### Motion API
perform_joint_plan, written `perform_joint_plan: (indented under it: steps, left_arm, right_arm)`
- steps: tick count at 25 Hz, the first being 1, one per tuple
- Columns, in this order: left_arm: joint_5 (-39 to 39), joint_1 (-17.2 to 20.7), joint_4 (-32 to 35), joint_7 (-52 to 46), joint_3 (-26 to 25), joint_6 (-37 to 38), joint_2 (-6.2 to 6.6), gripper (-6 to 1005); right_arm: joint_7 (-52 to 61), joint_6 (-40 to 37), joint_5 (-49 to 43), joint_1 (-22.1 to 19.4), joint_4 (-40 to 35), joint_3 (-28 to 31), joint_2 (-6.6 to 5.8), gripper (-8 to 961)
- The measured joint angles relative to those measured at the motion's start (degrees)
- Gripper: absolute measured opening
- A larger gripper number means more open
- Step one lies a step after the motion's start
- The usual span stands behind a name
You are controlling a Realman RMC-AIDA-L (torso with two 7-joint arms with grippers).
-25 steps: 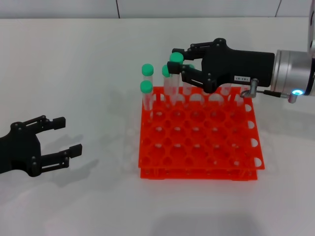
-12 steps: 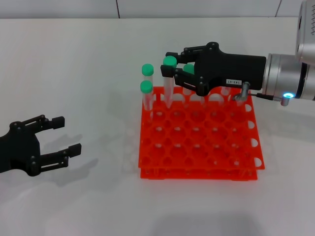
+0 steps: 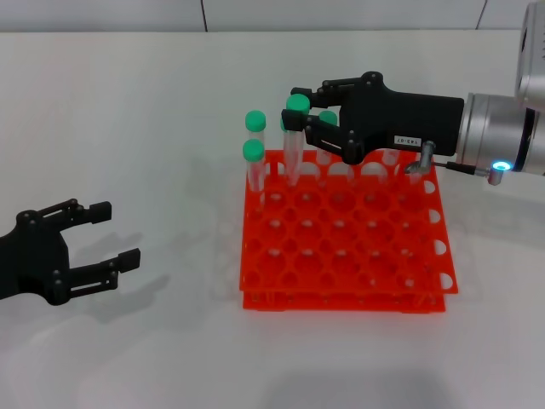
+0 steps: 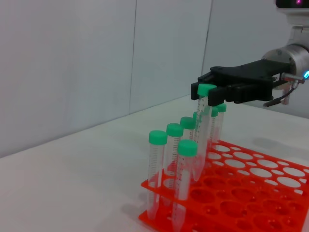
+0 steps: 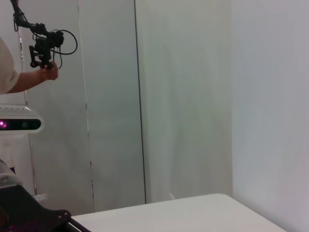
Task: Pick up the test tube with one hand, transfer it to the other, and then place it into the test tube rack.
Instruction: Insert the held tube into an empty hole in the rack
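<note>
Right tool [image 3: 300, 125] pinching the test tube [image 3: 292, 153] just under its green cap (light, stiff, slick plastic), tip over the test tube rack's [image 3: 341, 294] far-left holes; left tool [image 3: 106, 234] spread, idle above the bench.

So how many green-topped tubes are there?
8 that I can count. One test tube is held by the right gripper over the test tube rack; seven others stand in holes along its far and left edges. More may hide behind the gripper. Left gripper idles aside.
</note>
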Motion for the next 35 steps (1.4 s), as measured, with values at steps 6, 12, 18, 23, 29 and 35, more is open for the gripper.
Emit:
perform_joint_plan:
  steps: [6, 12, 18, 23, 29, 35]
  left_arm:
    - [0.0, 0.0, 0.06, 0.0, 0.0, 0.0, 0.0, 799]
    - [0.0, 0.0, 0.03, 0.0, 0.0, 0.0, 0.0, 799]
    - [-0.01, 0.13, 0.03, 0.0, 0.0, 0.0, 0.0, 799]
    - [-0.01, 0.1, 0.03, 0.0, 0.0, 0.0, 0.03, 799]
    - [-0.01, 0.09, 0.16, 0.0, 0.02, 0.0, 0.07, 799]
    - [-0.01, 0.13, 0.2, 0.02, 0.18, 0.0, 0.09, 800]
  right_arm:
    - [0.28, 0.09, 1.54, 0.0, 0.1, -1.67, 0.0, 265]
    - [0.29, 1.29, 2.25, 0.02, -0.01, -3.21, 0.0, 265]
    - [-0.09, 2.24, 4.22, 0.02, 0.15, -4.39, 0.0, 265]
    - [-0.14, 2.55, 4.31, -0.05, 0.19, -4.52, 0.0, 265]
    - [-0.16, 3.32, 4.44, -0.62, 0.08, -5.62, 0.0, 265]
    - [-0.14, 4.82, 5.21, -0.66, -0.26, -7.29, 0.0, 265]
